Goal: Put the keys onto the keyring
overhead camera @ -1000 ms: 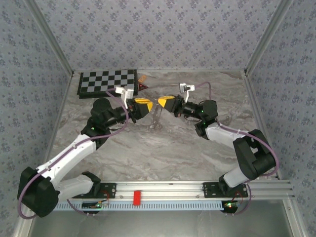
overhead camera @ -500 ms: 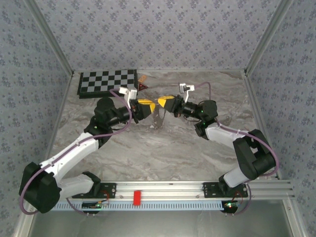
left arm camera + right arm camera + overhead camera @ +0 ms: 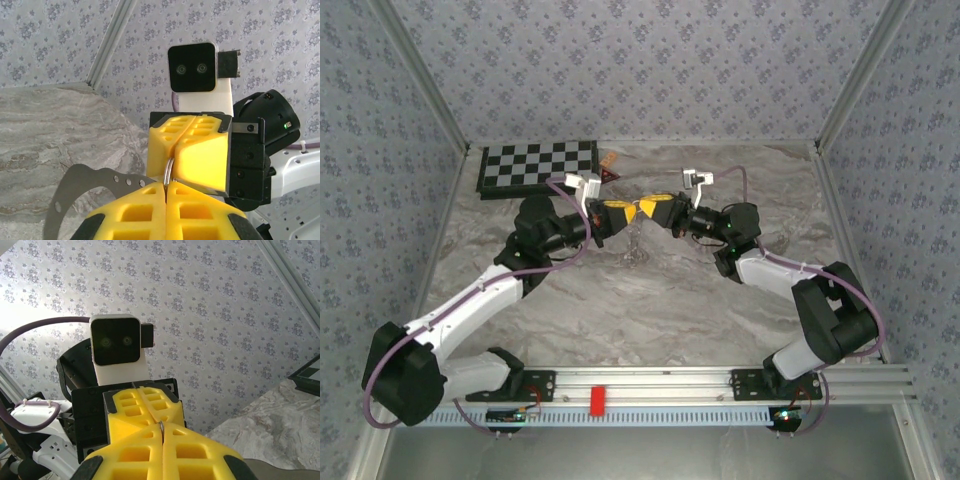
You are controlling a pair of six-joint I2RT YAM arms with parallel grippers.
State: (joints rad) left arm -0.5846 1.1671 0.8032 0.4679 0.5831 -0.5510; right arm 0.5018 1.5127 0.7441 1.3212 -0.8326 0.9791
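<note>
The keyring (image 3: 169, 175) is held upright, edge-on, straight ahead; it is pinched by left gripper (image 3: 166, 186) and right gripper (image 3: 176, 145) alike, tip-to-tip.

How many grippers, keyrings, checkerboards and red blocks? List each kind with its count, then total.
grippers: 2 (left gripper, right gripper)
keyring: 1
checkerboard: 1
red block: 1
total: 5
</note>
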